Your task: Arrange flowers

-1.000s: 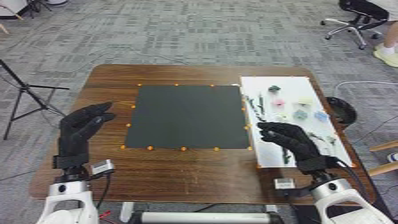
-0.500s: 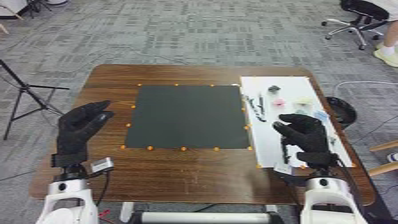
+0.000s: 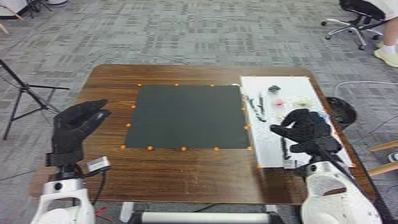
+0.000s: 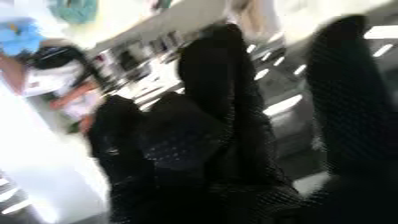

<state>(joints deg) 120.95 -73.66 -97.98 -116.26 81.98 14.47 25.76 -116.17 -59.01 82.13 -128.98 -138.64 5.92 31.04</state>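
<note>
Shifted slightly toward one o'clock, the right hand (image 3: 311,131) is nearly closed over the white sheet (image 3: 266,145), the pink flower (image 3: 278,102) at its eleven o'clock, so approach low and pinch lightly to avoid crushing it.

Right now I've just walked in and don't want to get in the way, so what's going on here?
A two-armed robot appears to be on a flower-arranging job. Its black-gloved right hand is over the white rectangular board, fingers nearly closed; I can't tell whether it has picked anything up. A small pink flower lies on that board, beyond the hand. The black-gloved left hand hovers left of the dark square mat.
</note>
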